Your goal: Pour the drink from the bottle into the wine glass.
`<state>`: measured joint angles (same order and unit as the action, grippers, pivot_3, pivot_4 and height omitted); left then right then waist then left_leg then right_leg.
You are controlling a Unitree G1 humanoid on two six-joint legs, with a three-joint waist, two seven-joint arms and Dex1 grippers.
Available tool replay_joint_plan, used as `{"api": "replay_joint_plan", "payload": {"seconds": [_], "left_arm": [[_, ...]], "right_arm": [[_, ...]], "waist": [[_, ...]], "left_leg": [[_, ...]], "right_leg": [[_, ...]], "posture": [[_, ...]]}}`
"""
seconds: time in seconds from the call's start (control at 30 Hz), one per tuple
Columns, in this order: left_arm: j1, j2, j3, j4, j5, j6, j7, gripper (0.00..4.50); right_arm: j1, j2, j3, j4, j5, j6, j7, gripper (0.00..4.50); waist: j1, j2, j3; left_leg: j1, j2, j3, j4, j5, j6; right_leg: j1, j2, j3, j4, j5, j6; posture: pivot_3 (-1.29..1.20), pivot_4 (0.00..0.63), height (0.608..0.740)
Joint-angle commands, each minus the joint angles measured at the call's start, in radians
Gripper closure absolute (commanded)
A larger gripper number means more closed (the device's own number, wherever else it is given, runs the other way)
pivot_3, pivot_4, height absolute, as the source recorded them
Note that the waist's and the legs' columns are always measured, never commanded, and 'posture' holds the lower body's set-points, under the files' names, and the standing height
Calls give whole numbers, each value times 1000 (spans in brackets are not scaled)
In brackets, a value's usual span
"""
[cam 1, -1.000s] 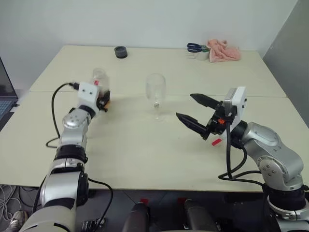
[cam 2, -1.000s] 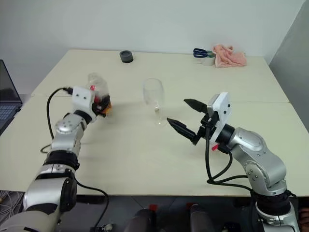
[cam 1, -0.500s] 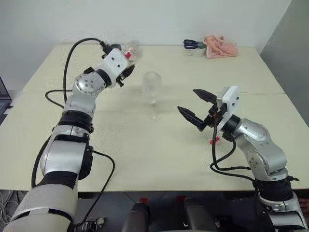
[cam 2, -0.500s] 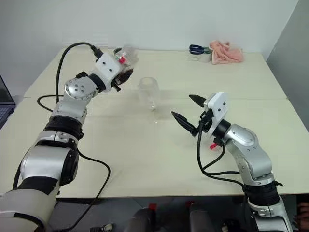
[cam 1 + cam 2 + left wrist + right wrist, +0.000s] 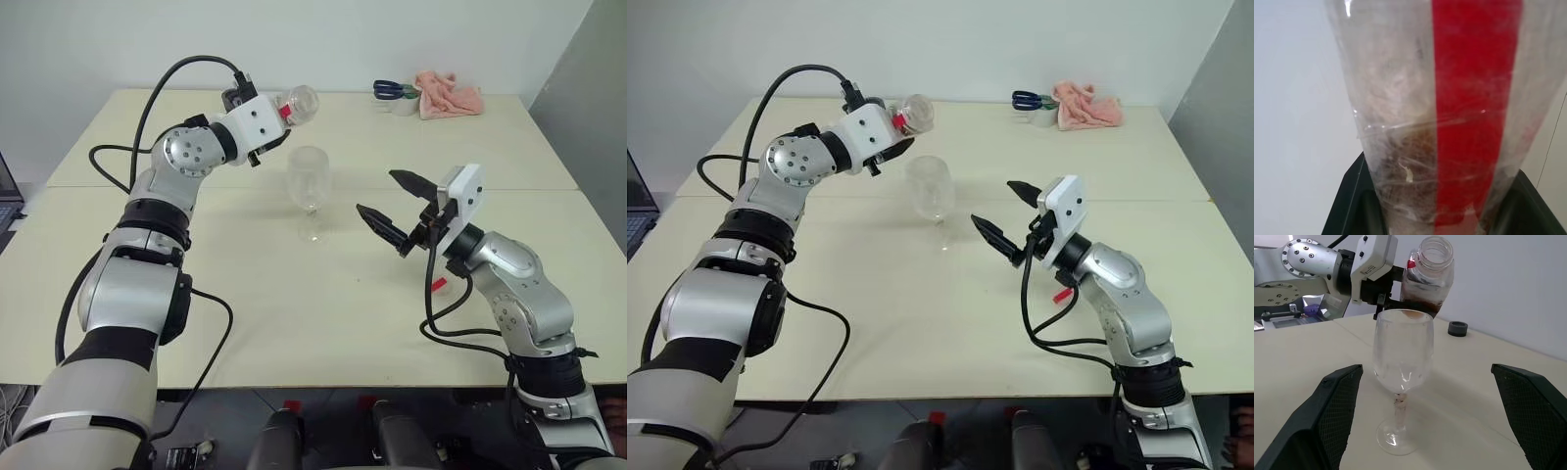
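Bottle [image 5: 1427, 276] of clear plastic, small and squarish with a red label strip, is held off the wide cream-coloured table [image 5: 245, 294] by the left gripper [image 5: 266, 149], whose two black fingers are clamped on its lower body. It is uncapped, its open mouth showing in the right wrist view, and it leans over towards the clear stemmed wine glass [image 5: 310, 191], up beside and just behind the glass's rim. A little reddish-brown drink [image 5: 1420, 298] sits in the bottle's lower part.

The table is the largest thing in the scene, made of two tops joined by a seam running across it. The wine glass stands upright on its round foot near the middle of the table, between the two arms; its bowl looks empty.

The right gripper [image 5: 390, 208] hovers above the table to the right of the glass, well apart from it, pointing towards it with its two black fingers spread wide and nothing between them.

At the far right of the table lies a crumpled pink cloth [image 5: 449, 95], with blue-handled scissors [image 5: 394, 90] just beside it. In the right wrist view, a small dark round cap-like object [image 5: 1458, 328] rests on the far part of the table behind the glass.
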<state>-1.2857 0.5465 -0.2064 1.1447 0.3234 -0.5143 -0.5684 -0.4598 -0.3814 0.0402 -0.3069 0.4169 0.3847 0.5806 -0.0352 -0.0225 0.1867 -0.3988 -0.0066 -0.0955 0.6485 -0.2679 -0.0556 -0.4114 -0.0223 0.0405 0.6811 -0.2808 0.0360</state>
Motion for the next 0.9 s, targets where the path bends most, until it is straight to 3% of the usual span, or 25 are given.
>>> {"api": "replay_joint_plan", "payload": {"seconds": [0.03, 0.9], "left_arm": [[-51, 31, -8, -11, 20, -45, 9, 2746], [-128, 123, -160, 33, 256, -182, 168, 2746]], "right_arm": [[-27, 7, -25, -50, 28, 6, -3, 0], [-30, 16, -17, -40, 33, 10, -1, 0]], "waist": [[0, 0, 0], [-1, 0, 0]], "left_leg": [[0, 0, 0, 0, 0, 0], [-1, 0, 0, 7, -1, 2]], "right_leg": [[0, 0, 0, 0, 0, 0], [0, 0, 0, 3, 0, 0]], "posture": [[0, 150, 740], [0, 150, 740]]}}
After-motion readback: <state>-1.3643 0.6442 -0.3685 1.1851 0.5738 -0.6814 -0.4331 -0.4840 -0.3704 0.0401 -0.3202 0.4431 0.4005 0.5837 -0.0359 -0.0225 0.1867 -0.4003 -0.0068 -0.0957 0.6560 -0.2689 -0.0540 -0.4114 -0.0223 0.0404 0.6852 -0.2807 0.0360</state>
